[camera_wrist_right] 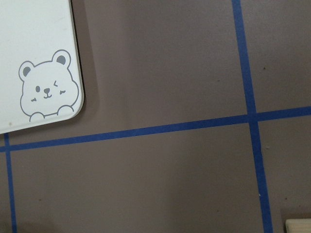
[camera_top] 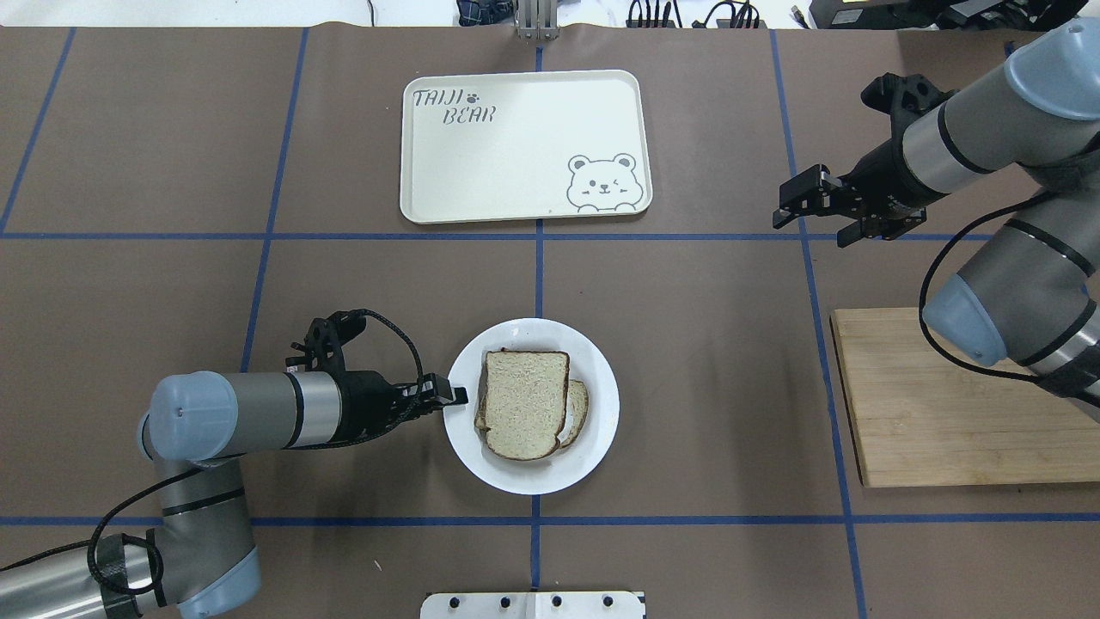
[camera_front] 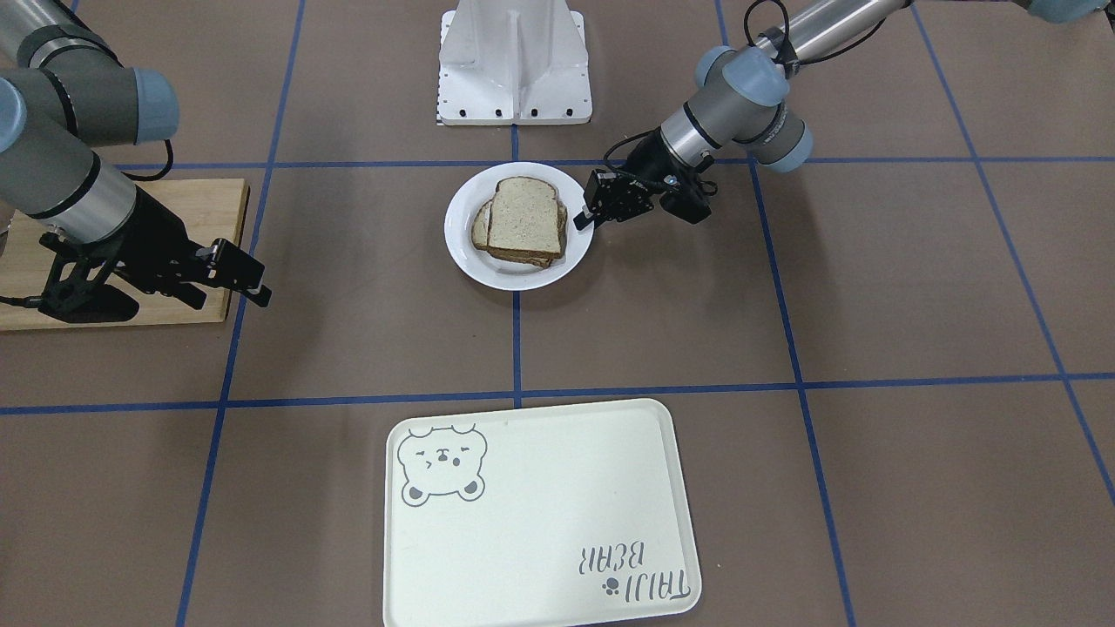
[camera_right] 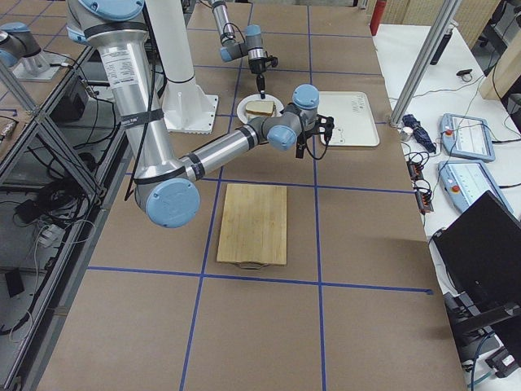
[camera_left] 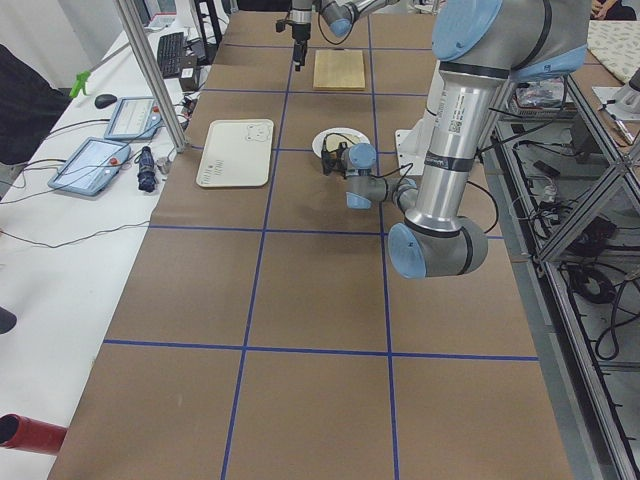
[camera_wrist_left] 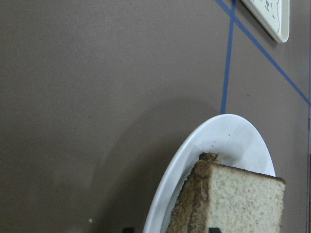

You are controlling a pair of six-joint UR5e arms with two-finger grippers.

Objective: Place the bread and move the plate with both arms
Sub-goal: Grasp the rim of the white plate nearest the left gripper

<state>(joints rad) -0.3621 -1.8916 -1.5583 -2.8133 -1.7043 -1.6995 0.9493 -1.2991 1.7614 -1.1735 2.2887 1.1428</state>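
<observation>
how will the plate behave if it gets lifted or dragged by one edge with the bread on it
The plate looks glossy and stiff, so it should probably slide rather than flex. Gripped at one edge it may tilt, and the offset stacked bread could shift.

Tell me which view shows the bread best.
Overhead exterior: the bread lies whole on the plate. Front-facing shows it nearly as well; side views make it tiny; left wrist catches a corner; right wrist none.

Worktop: brown, blue grid lines. Plate: glossy white. Bread: speckled tan, dark crust. Tray: cream, grey bear print.
</observation>
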